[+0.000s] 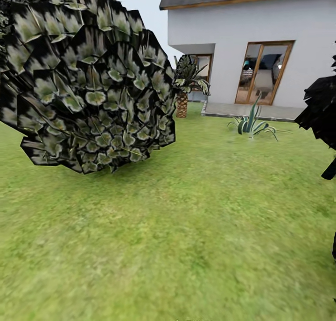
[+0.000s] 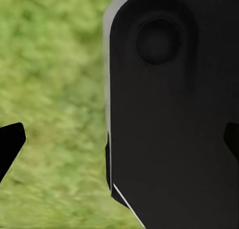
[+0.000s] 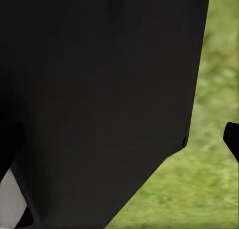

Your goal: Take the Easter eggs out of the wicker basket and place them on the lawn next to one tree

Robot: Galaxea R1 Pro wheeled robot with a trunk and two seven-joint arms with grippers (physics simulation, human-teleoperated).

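Open lawn [image 1: 196,227] runs between bush [image 1: 88,78] and house [image 1: 252,41]; claw states unclear.

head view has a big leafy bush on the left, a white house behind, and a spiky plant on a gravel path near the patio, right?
Nearly. In the head view the spiky plant grows from the lawn, not gravel. The leafy bush at left and the white house behind are as you say.

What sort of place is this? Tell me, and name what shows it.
A house's garden, most likely: a wide lawn, a white house with glass doors, and a big leafy bush close by.
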